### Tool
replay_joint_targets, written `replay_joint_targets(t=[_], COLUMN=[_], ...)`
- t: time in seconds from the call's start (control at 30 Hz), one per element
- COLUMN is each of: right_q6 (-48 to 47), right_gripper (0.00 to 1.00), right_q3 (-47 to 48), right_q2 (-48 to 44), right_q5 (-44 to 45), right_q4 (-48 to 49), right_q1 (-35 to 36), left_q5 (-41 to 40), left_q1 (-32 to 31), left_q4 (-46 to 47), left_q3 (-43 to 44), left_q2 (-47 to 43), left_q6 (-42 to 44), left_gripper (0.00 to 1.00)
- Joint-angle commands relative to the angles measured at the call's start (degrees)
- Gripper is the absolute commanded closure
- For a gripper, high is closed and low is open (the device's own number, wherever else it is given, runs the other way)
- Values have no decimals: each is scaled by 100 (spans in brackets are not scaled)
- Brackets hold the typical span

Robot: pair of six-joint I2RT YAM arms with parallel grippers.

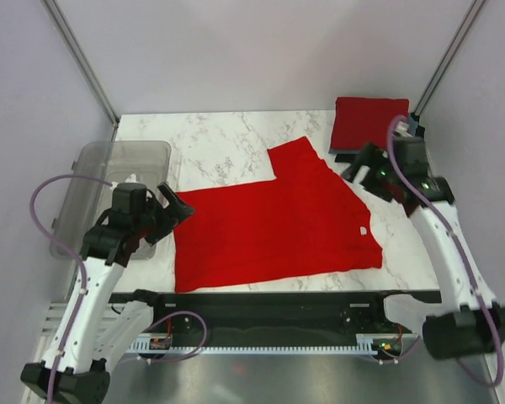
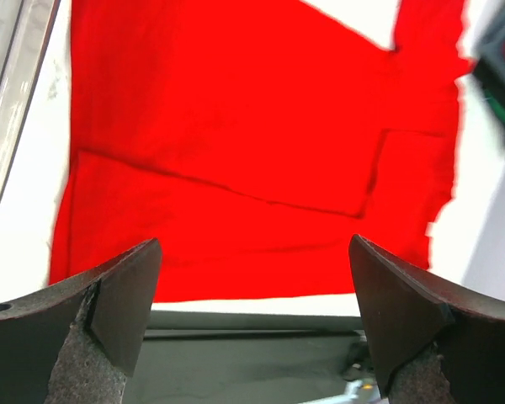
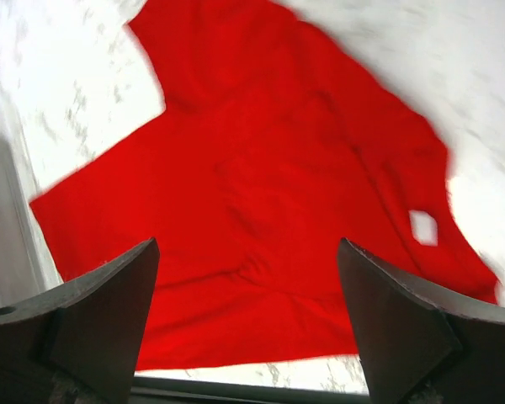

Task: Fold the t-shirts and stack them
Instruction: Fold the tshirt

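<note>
Two red tees are out on the marble table. The spread t-shirt lies flat across the middle, one sleeve reaching toward the far side and its white label near the right edge. The folded t-shirt sits in the far right corner. The left gripper hovers at the spread t-shirt's left edge beside the clear grey bin, jaws wide apart and empty. The right gripper hangs over its upper right edge, near the folded t-shirt, fingers likewise parted around nothing.

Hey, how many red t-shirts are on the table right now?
2. One spread t-shirt lies flat in the middle of the table; one folded t-shirt sits at the far right corner. Others may be hidden under the folded one.
</note>
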Motion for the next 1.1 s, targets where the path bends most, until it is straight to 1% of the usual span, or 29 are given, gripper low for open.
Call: replay_joint_targets(t=[0.0, 0.03, 0.07, 0.1, 0.13, 0.17, 0.2, 0.23, 0.27, 0.3, 0.33, 0.37, 0.4, 0.43, 0.47, 0.5, 0.53, 0.6, 0.63, 0.7, 0.8, 0.9, 0.97, 1.07], right_q6=[-731, -846, -995, -1092, -1180, -1242, -1416, -1488, -1558, -1680, -1734, -1778, -1857, -1918, -1971, -2024, -2068, -2033, -2016, -2059, -2034, -1753, -1717, -1752], right_gripper=[6, 6, 6, 6, 6, 6, 5, 5, 5, 5, 5, 5, 4, 4, 4, 4, 4, 3, 3, 4, 5, 9, 12, 12], right_q3=[1126, 1347, 1576, 1796, 2224, 2446, 2918, 3158, 3386, 3824, 4046, 4257, 4659, 4872, 5100, 5590, 5847, 6522, 6674, 7008, 7133, 6958, 7036, 7238], right_q2=[1212, 1929, 2276, 2593, 3196, 3481, 3771, 4296, 4553, 4791, 5254, 5485, 5714, 6160, 6408, 6654, 7126, 7560, 7892, 8132, 8449, 8476, 8616, 8862], right_q5=[580, 719, 869, 948, 1071, 1299, 1344, 1380, 1406, 1493, 1512, 1555, 1643, 1687, 1731, 1758, 1906, 1908, 1829, 1819, 1994, 1689, 1635, 1591], right_q4=[435, 435, 443, 452, 452, 435, 435, 417, 400, 391, 382, 373, 373, 373, 330, 277, 216, 83, 109, 302, 592, 1066, 1199, 1304], right_q1=[999, 1096, 1227, 1263, 1325, 1438, 1483, 1527, 1606, 1641, 1659, 1668, 1668, 1668, 1659, 1659, 1659, 1615, 1589, 1563, 1457, 1203, 1141, 1176], left_q5=[71, 80, 123, 98, 10, -243, -298, -533, -736, -842, -930, -1009, -1062, -1115, -1194, -1212, -1221, -1317, -1344, -1318, -1178, -967, -826, -756], left_q1=[-14, -14, -14, -14, -14, -14, -14, -5, -5, -5, 4, 73, 118, 170, 319, 407, 556, 654, 724, 786, 830, 830, 830, 830], left_q4=[942, 1084, 1198, 1356, 1410, 1463, 1515, 1646, 1691, 1683, 1657, 1613, 1552, 1490, 1429, 1419, 1428, 1524, 1559, 1691, 1814, 1876, 1920, 1981], left_q3=[-304, -313, -287, -157, -68, 20, 212, 301, 406, 694, 828, 968, 1231, 1329, 1400, 1435, 1418, 1295, 1243, 1102, 1005, 944, 891, 777], left_q2=[604, 867, 1444, 1728, 1984, 2291, 2755, 3021, 3258, 3496, 4003, 4225, 4471, 4787, 4929, 5009, 5114, 5159, 5159, 5142, 5028, 4826, 4685, 4448], left_q6=[787, 813, 901, 945, 963, 963, 972, 980, 1007, 1033, 1033, 1016, 990, 963, 902, 858, 814, 778, 778, 796, 849, 849, 849, 857], left_gripper=[0, 0, 0, 0, 0, 0, 0, 0, 0, 0, 0, 0, 0, 0, 0, 0, 0, 0, 0, 0, 0, 0, 0, 0])
